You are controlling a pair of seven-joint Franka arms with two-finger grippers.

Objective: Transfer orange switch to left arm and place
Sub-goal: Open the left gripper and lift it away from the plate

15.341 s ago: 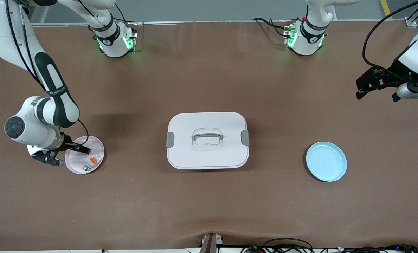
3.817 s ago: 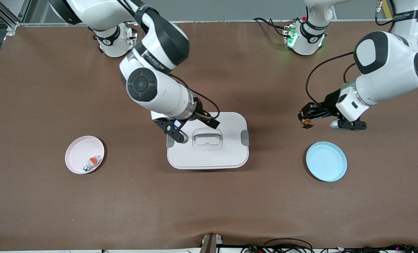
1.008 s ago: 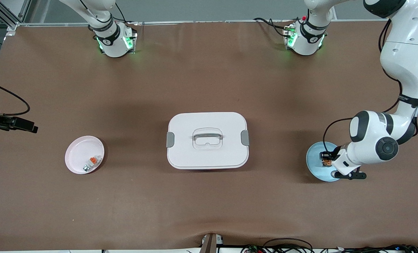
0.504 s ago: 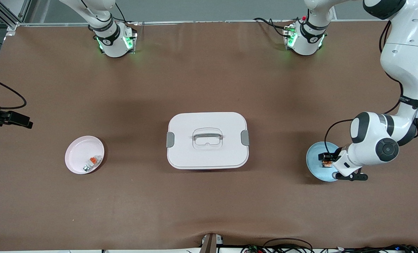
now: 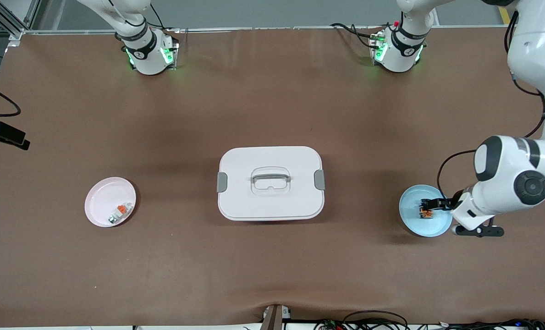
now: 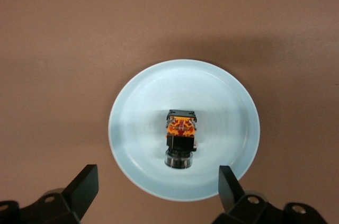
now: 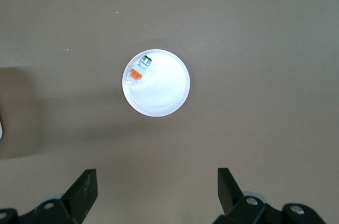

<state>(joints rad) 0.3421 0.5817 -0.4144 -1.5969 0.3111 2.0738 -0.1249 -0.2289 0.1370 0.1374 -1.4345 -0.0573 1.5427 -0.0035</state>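
Observation:
The orange switch [image 5: 426, 212], a small black part with an orange middle, lies on the light blue plate [image 5: 414, 222] at the left arm's end of the table. My left gripper [image 5: 438, 204] hangs open well above the plate's edge, with nothing between its fingers. In the left wrist view the switch [image 6: 180, 139] rests free at the middle of the blue plate [image 6: 132, 128], clear of the open left gripper [image 6: 158, 173]. My right gripper [image 5: 8, 136] is open and empty, high over the table's edge at the right arm's end. The white box [image 5: 271, 201] stands shut mid-table.
A pink plate [image 5: 99, 201] holding a whitish-grey part with an orange cap [image 5: 120, 211] sits toward the right arm's end. It also shows in the right wrist view [image 7: 164, 91], far below the open right gripper [image 7: 156, 176]. Cables lie along the table's near edge.
My left gripper has let go of the switch on the blue plate. My right gripper has risen high above the table.

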